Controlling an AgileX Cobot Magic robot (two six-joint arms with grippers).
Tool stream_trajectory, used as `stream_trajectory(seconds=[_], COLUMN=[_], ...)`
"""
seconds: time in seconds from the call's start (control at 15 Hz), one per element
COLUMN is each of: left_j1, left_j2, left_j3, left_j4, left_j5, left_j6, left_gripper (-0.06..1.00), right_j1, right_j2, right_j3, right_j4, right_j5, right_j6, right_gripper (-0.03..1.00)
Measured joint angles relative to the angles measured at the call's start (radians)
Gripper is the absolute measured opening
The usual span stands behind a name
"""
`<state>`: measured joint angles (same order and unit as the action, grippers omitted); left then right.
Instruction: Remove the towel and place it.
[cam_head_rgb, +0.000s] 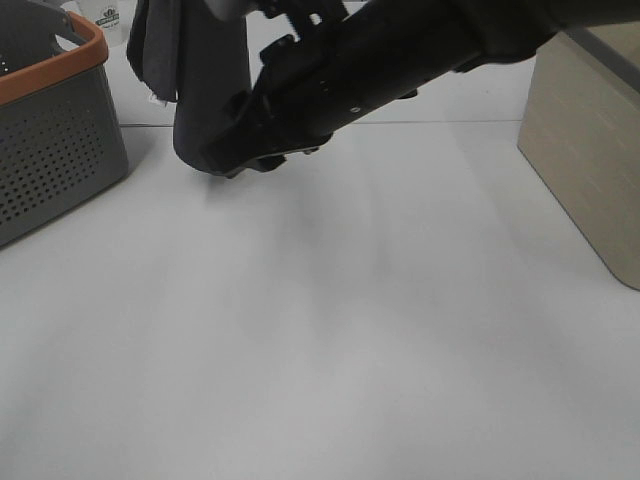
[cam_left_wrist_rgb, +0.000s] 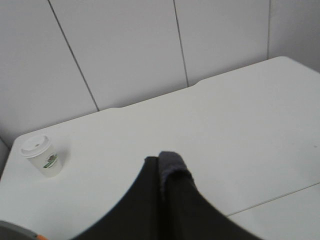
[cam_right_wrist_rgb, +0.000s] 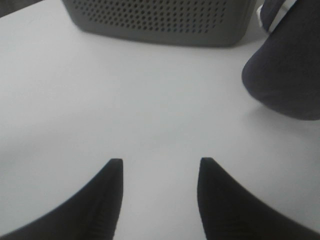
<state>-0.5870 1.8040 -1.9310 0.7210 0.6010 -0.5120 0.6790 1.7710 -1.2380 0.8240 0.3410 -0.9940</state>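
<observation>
The towel (cam_head_rgb: 165, 50), dark charcoal cloth, hangs in a bunch above the white table beside the grey basket (cam_head_rgb: 50, 150), its lower end low over the table. In the left wrist view my left gripper (cam_left_wrist_rgb: 160, 162) is shut, with a fold of the towel (cam_left_wrist_rgb: 173, 162) pinched at its tips. My right arm (cam_head_rgb: 400, 60) reaches in from the upper right to the towel's lower end. My right gripper (cam_right_wrist_rgb: 160, 165) is open above bare table with nothing between its fingers. The towel (cam_right_wrist_rgb: 285, 70) hangs off to one side of it.
The perforated grey basket (cam_right_wrist_rgb: 160, 20) with an orange rim stands at the table's left. A white paper cup (cam_left_wrist_rgb: 42, 156) stands near the back edge by the wall. A beige box (cam_head_rgb: 585, 150) stands at the right.
</observation>
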Motion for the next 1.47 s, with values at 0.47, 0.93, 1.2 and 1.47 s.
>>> stream_trajectory(seconds=[0.47,0.93,1.2,1.47], left_j1=[-0.102,-0.107,-0.107,-0.107], left_j2=[0.067,0.088,0.088,0.092], left_j3=[-0.025,-0.025,-0.025,-0.025], left_j4=[0.125,0.128,0.128,0.128], left_j5=[0.159,0.171,0.16,0.156], left_j6=[-0.149,-0.18,-0.18,-0.18], left_gripper=[0.0,0.0,0.0,0.0], right_j1=[0.15,0.15,0.15,0.15], right_j2=[0.072,0.219,0.228,0.234], right_j3=[0.009,0.009,0.009,0.011], right_j4=[0.17,0.167,0.09,-0.131], right_j5=[-0.473,-0.729,-0.76,-0.739], right_j6=[0.076,0.131,0.185,0.463], right_gripper=[0.48,0.56,0.62,0.69])
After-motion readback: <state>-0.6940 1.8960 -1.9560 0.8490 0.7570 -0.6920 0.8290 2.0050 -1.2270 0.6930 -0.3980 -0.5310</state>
